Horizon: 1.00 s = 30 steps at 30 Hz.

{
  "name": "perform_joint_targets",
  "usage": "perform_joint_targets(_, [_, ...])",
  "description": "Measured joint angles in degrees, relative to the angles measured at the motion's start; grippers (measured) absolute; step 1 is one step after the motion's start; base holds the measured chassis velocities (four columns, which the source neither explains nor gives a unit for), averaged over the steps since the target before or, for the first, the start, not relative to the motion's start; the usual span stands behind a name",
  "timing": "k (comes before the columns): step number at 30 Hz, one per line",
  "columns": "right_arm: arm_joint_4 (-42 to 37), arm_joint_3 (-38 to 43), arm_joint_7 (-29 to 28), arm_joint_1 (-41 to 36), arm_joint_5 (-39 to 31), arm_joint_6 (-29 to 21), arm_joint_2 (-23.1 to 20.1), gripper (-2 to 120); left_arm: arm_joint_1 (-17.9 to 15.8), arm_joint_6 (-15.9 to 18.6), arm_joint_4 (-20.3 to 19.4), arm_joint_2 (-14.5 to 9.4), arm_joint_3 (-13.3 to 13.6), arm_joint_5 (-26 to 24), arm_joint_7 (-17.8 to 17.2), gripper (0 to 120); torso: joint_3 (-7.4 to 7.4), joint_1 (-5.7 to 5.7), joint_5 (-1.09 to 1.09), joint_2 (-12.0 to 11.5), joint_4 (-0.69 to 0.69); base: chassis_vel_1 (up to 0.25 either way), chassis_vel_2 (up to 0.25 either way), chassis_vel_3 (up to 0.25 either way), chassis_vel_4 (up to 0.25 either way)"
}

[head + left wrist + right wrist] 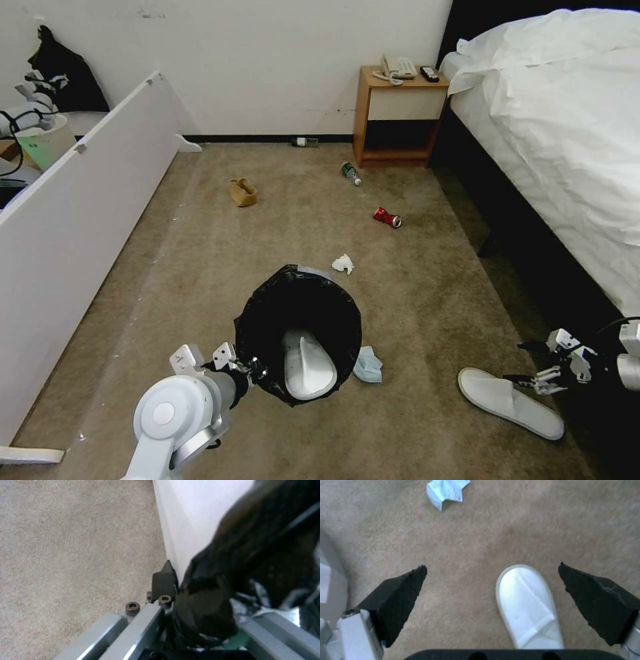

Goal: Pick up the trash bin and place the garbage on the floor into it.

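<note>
The trash bin (298, 313), white with a black bag over its rim, hangs tilted low over the carpet floor (200, 267). One white slipper (307, 367) lies inside it. My left gripper (250, 370) is shut on the bin's near rim. The left wrist view shows that gripper (186, 587) pinching the bagged rim against the white wall of the bin (193, 517). A second white slipper (510, 402) lies on the floor at the right. My right gripper (540, 363) hovers open well above its toe end. In the right wrist view the slipper (526, 605) sits between the spread fingers (400, 600).
A blue face mask (367, 365) (446, 491) lies beside the bin. Farther off are a tissue (343, 264), a red can (387, 217), two bottles (351, 173) (305, 142) and a brown paper bag (243, 192). A bed (567, 133) flanks the right, a nightstand (400, 117) the back, a white panel (80, 220) the left.
</note>
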State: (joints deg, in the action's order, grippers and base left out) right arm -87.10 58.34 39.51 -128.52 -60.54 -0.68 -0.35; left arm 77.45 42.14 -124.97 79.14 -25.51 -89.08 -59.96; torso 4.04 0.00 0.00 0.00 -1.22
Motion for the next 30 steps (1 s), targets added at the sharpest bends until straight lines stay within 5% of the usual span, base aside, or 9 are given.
perform_joint_targets(12, [5.2,0.4,0.7,-2.6,-6.5,-3.7,-4.6,100,0.3,0.0,0.6,1.0,0.0,2.1,1.1,0,-0.01,0.0,0.0,0.0,0.01,0.0,0.0,0.0,0.0])
perform_joint_targets(30, [9.8,0.8,1.2,-4.2,-2.7,-5.0,-5.0,100,-0.4,0.0,2.1,1.4,0.3,4.5,3.1,0,0.0,0.0,0.0,0.0,0.01,0.0,0.0,0.0,0.0])
